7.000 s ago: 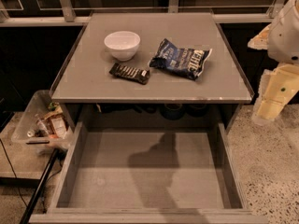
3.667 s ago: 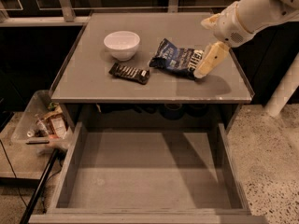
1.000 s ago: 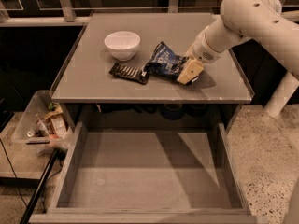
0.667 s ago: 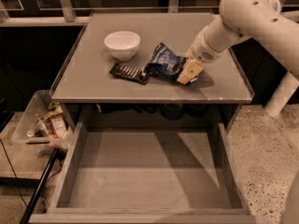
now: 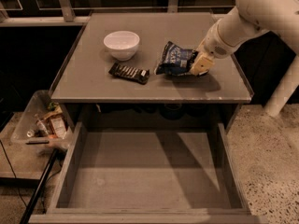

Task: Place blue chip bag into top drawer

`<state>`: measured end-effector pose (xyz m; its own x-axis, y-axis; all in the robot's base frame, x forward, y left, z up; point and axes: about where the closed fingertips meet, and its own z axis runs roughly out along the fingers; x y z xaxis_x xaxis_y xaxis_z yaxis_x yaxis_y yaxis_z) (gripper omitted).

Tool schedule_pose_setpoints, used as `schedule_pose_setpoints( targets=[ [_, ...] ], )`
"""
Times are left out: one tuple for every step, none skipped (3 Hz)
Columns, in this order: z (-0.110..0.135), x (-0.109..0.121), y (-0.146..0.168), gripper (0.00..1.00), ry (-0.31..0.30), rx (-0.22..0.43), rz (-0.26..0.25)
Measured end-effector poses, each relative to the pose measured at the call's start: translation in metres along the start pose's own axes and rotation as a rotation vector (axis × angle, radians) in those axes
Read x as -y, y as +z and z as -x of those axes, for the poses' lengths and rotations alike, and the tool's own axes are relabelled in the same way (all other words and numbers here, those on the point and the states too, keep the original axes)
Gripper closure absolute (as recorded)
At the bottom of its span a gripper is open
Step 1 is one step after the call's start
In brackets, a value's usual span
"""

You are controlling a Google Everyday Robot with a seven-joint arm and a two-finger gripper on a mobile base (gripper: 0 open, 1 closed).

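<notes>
Gripper clamps bag at its 3 o'clock end just above the tabletop; drawer open at 6 o'clock.

Prob. an office break area or test rm: gray cabinet, speckled stone-type floor to its right, metal-framed dark glass behind it, clear snack bin at its left, robot gripper above its top's right side.

Glossy foil bag in gripper, matt drawer
</notes>
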<state>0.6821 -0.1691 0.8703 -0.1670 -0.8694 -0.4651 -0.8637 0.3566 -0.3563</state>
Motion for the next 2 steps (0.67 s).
schedule_pose_setpoints(
  targets=[
    [-0.003,-0.005,-0.038,1.00,0.008,0.008,-0.022],
    [-0.002,-0.022,-0.068,1.00,0.017,0.032,-0.033]
  ],
)
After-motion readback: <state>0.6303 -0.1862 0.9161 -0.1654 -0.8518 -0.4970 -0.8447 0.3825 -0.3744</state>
